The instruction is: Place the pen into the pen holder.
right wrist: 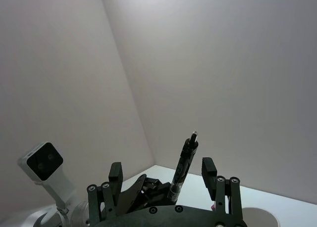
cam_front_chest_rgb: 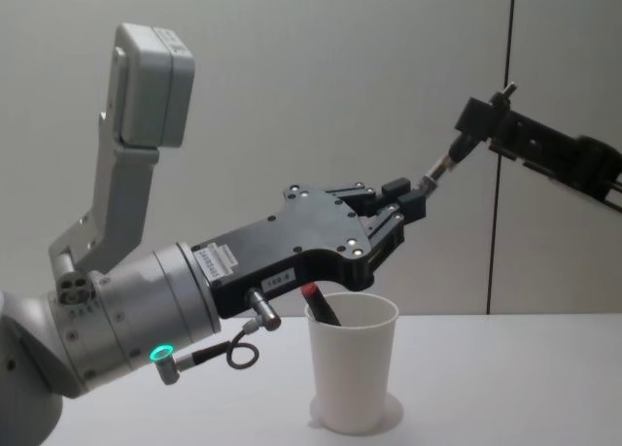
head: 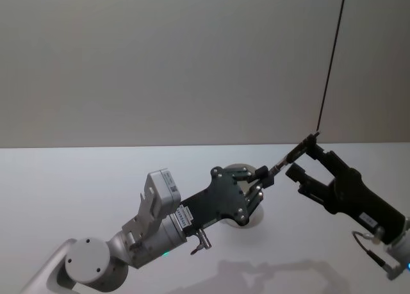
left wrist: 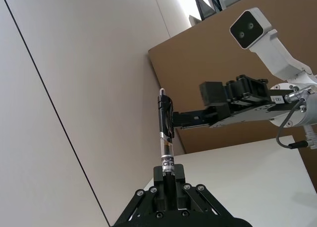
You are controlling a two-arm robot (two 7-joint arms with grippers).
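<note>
— Fingers of the left gripper (head: 266, 176): what are they doing from the head view?

— Clamped on the lower end of the pen (head: 291, 154), which slants up and away, high above the table (head: 77, 191). The right gripper (head: 306, 158) is at the pen's top end with its fingers apart, one on either side. The cup (head: 238, 168) sits mostly hidden under the left gripper.

— And the left wrist view?

— Same grip: the pen stands straight out of the closed fingers, and one right finger reaches to its upper part. I can't tell whether it touches.

— Right wrist view?

— The pen rises between the two spread fingers, with a gap on each side.

— Chest view?

— The cup stands on the table directly below the left gripper, with another pen (cam_front_chest_rgb: 319, 305) already leaning inside it. The held pen is well above the rim and pointing away from it.

— So how far along is it?

— I'd say picked up but not delivered. It looks like a handover in mid-air, and the pen has yet to be turned tip-down, lowered into the cup and released.
</note>
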